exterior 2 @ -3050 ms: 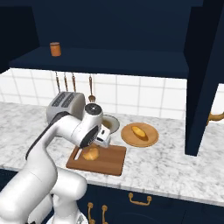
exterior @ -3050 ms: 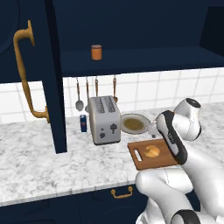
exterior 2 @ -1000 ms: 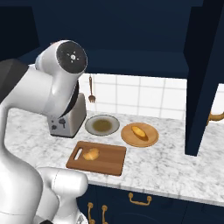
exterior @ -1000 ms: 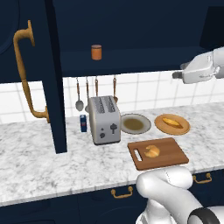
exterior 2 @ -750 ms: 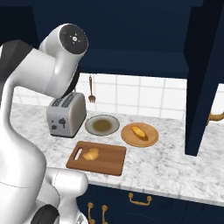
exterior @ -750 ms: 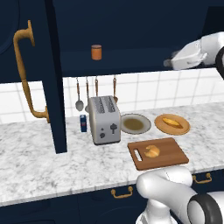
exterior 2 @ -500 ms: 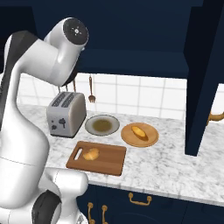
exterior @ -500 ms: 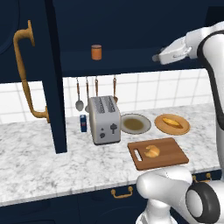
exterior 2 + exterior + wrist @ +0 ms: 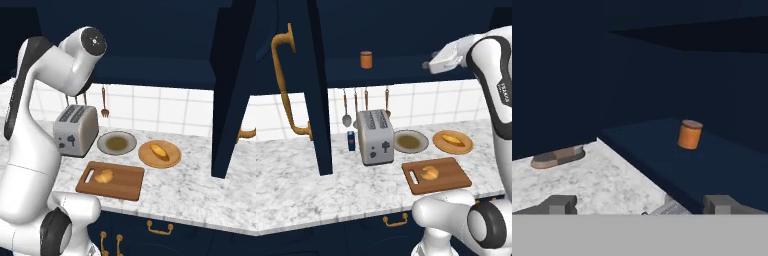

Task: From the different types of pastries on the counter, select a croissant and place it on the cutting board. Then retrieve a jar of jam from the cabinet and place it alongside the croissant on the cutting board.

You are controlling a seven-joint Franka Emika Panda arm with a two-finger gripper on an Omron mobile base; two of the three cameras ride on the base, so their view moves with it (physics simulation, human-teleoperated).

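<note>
Orange-brown and cylindrical, the jar of jam (image 9: 366,59) stands upright on the cabinet (image 9: 406,70) shelf, upper centre of the left base view. Judged rigid, smooth-walled, fairly light and possibly slippery; grasp across the mid-body, below the darker lid. The gripper (image 9: 642,204) points at it from well apart, fingers spread wide, nothing held. The croissant (image 9: 430,173) lies on the cutting board (image 9: 456,172), lower right.

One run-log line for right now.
croissant: on cutting board | jar of jam: on cabinet shelf | tool: open, empty, facing jar
</note>
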